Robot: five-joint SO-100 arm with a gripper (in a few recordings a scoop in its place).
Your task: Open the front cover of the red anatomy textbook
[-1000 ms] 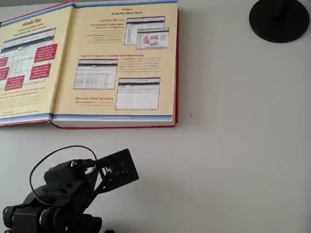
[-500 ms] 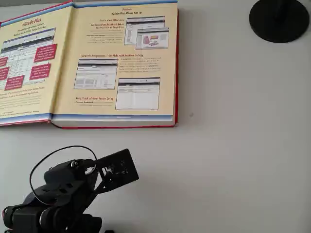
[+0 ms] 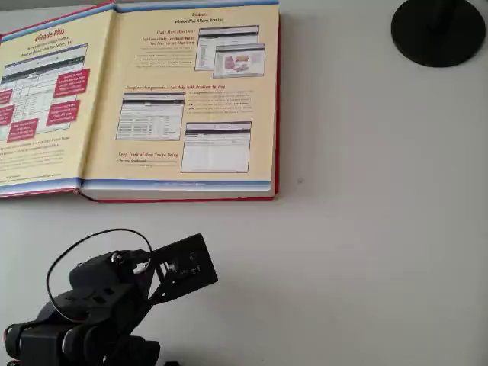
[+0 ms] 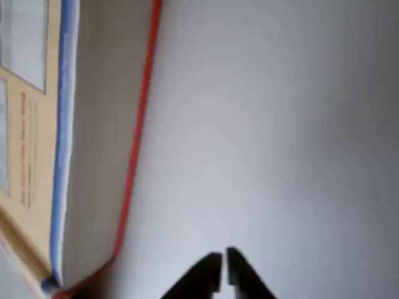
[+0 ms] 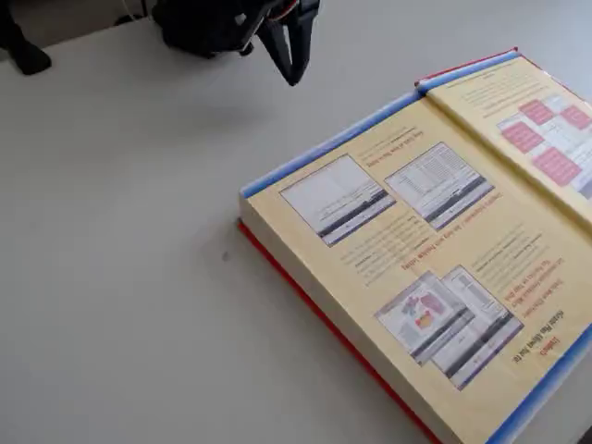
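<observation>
Overhead view: the red anatomy textbook (image 3: 183, 103) lies open at the bench's far-left corner, long axis running left to right along the far edge. The front cover (image 3: 42, 107) is folded flat out to the left, cream-yellow inner face up, running off the left edge of the picture. The gripper (image 4: 223, 269) sits folded back over the arm's base at the near-left edge, well apart from the book; the book lies straight ahead of it, toward the far edge. In the wrist view the two dark fingertips are nearly together, a thin slit between them, holding nothing, over bare bench (image 4: 280, 124) just beside the book's red-edged corner. In the fixed view the fingers hang pointing down, clear of the book. Judgement: cover looks already open, so no further reach seems called for. Count: one book, one cover laid open, one arm, one black round disc (image 3: 438, 30) at the far-right corner, well apart from the rest.
</observation>
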